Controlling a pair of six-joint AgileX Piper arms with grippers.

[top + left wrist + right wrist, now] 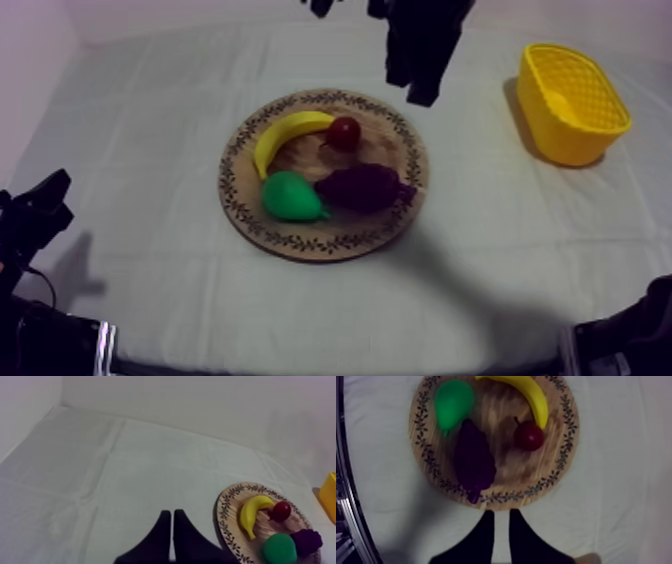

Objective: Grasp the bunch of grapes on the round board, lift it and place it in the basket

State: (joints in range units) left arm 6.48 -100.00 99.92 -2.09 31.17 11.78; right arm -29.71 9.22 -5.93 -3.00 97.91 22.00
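Surface (150, 120): covered with a grey-white cloth.

Wooden board (400, 215): round, patterned rim, lying at the centre of the surface.

Bunch of grapes (370, 187): dark purple, lying on the board on the side nearer the yellow basket. It is just beside the pear (292, 196) and below the small red fruit (345, 132) in the top view. No claw touches it.

Banana (285, 135): lies curved along the far left part of the board, with one end next to the small red fruit.

Yellow basket (570, 100): stands on the surface at the right, well apart from the board.

Right claw (501, 513): the arm enters from the upper right and the claw hangs above the surface just past the board's rim. In the right wrist view, the grapes lie on the board directly beyond the fingertips. The two fingers stand a narrow gap apart, with only cloth visible between them; the claw is slightly open and empty.

Left claw (172, 512): low at the left side of the surface, well apart from the board. The fingers lie together as a narrow wedge; the claw is closed on nothing
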